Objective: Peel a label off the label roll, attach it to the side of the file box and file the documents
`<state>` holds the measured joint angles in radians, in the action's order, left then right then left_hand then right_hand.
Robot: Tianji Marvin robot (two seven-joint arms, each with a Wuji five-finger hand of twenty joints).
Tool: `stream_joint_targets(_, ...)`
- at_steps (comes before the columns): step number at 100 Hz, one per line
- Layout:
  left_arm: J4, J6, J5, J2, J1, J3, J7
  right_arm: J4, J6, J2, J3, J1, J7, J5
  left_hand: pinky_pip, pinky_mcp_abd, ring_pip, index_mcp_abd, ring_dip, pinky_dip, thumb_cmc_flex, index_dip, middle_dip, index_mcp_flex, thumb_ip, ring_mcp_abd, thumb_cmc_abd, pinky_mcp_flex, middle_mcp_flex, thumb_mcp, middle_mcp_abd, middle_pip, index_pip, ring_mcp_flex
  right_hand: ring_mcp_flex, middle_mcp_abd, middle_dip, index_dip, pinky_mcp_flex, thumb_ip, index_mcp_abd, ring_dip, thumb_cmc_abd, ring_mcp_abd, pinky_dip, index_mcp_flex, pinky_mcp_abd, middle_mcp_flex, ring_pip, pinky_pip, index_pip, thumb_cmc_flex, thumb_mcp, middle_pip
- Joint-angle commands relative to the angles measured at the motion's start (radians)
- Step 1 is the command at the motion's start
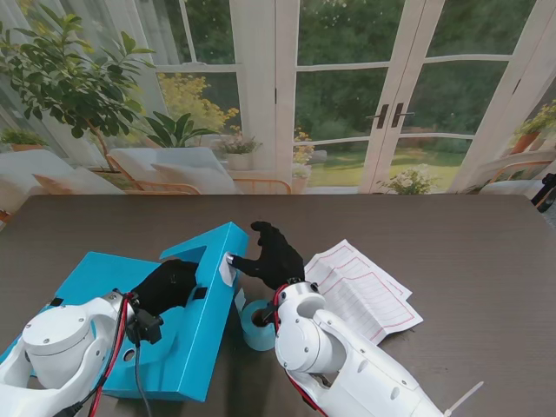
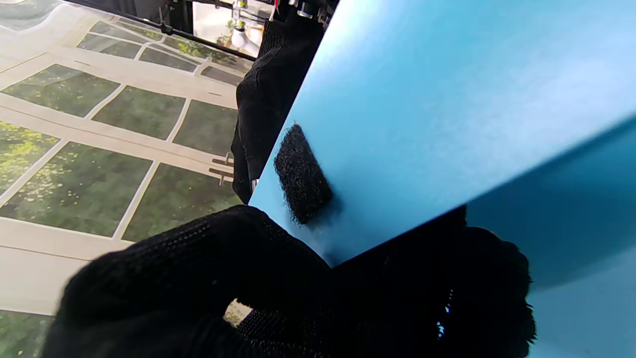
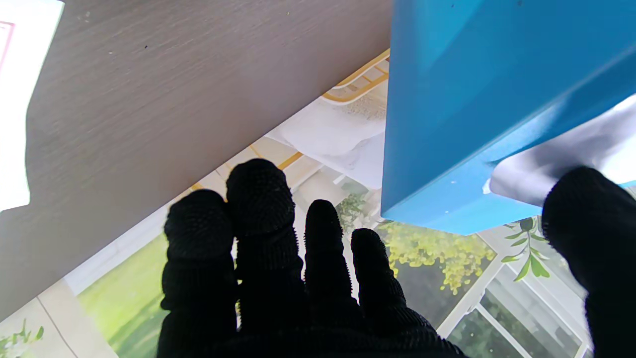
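- Right hand (image 1: pixel 276 257), fingers spread, thumb pressing the label (image 1: pixel 228 268) on the box (image 1: pixel 174 339) side, box just to its left
- Left hand (image 1: pixel 167 287) grips the box wall (steadying it)
- Papers (image 1: pixel 360 291) lie right of box

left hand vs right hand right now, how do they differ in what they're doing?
The left hand is closed on the raised flap of the blue file box, steadying it; the right hand grips nothing, its fingers spread.
The right hand's thumb presses the white label against the box's side; the left hand touches no label.
The left hand sits inside the open box, the right outside it, near the label roll.
Both wear black gloves and touch the box.
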<state>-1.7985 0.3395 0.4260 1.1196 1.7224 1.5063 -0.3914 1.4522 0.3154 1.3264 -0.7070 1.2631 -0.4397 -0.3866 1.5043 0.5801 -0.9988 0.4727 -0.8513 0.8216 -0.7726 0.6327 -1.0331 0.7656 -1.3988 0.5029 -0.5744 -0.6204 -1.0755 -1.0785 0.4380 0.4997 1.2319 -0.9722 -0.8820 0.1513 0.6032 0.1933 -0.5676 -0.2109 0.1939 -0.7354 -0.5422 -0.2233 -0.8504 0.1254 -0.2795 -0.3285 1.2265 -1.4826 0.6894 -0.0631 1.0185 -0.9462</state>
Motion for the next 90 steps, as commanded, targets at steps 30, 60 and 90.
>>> stream_joint_targets(30, -0.028, 0.005, -0.004, 0.0, 0.02, 0.012, -0.02, -0.024, 0.01, 0.006, -0.001, -0.012, 0.025, -0.007, 0.032, -0.008, -0.039, 0.035, -0.012, -0.001, -0.013, 0.01, -0.017, 0.007, -0.039, 0.005, -0.061, 0.007, -0.04, -0.019, -0.072, 0.014, 0.028, -0.018, -0.011, 0.011, -0.013, -0.01, 0.176, 0.018, -0.022, 0.0, 0.015, -0.027, -0.009, -0.04, 0.027, -0.025, 0.013, -0.042, 0.035, -0.038, -0.019, 0.008)
stream_joint_targets(60, -0.042, 0.01, -0.01, -0.001, 0.031, 0.025, -0.02, -0.038, 0.004, -0.001, -0.002, -0.009, 0.039, -0.013, 0.031, -0.006, -0.039, 0.036, -0.012, 0.0, -0.013, 0.012, -0.018, 0.008, -0.039, 0.005, -0.06, 0.008, -0.039, -0.02, -0.071, 0.013, 0.027, -0.019, -0.01, 0.014, -0.013, -0.011, 0.176, 0.019, -0.021, 0.002, 0.015, -0.023, -0.006, -0.041, 0.029, -0.025, 0.012, -0.044, 0.046, -0.044, -0.016, 0.007)
stream_joint_targets(90, -0.054, 0.022, -0.021, -0.004, 0.039, 0.045, -0.026, -0.036, 0.002, -0.005, -0.007, -0.007, 0.043, -0.016, 0.032, -0.004, -0.04, 0.035, -0.011, 0.005, -0.011, 0.013, -0.021, 0.007, -0.038, 0.004, -0.058, 0.008, -0.042, -0.019, -0.071, 0.014, 0.027, -0.02, -0.008, 0.013, -0.013, -0.015, 0.179, 0.02, -0.024, 0.003, 0.013, -0.022, -0.005, -0.042, 0.032, -0.023, 0.012, -0.046, 0.049, -0.048, -0.014, 0.006)
